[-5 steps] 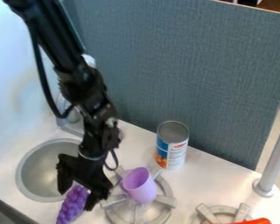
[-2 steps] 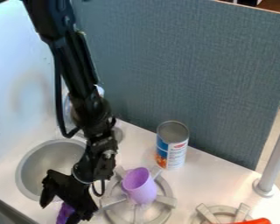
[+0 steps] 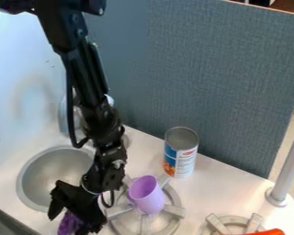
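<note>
The fingers [image 3: 56,206] of the black gripper [image 3: 71,222] hang low near the bottom left of the camera view and stand apart. Between them shows a knobbly purple toy [image 3: 70,224], which looks like a bunch of grapes; whether both sides press on it cannot be told, as the black parts cover much of it. The spread suits a thing this bulky: it leaves room for the body of the toy between the two sides.

Just beyond, the round grey sink [image 3: 45,179] is set into the white table [image 3: 220,193], its rim partly behind the gripper. On the other side is a grey burner [image 3: 172,210] with raised bars. A light purple cup [image 3: 148,197] sits on it, mouth upward and a little tilted, probably because the bars give it an uneven seat. It is the nearest obstacle on that side, close to the arm [image 3: 103,124] and its looping cable [image 3: 71,110].

Farther back, a can [image 3: 180,151] stands upright on its flat base near the tall blue-grey panel [image 3: 217,82], which limits room behind. A second burner [image 3: 218,225] lies towards the bottom right, with an orange-red thing [image 3: 267,232] at the view's edge, and a grey pole [image 3: 291,170] rises from the table beyond them
</note>
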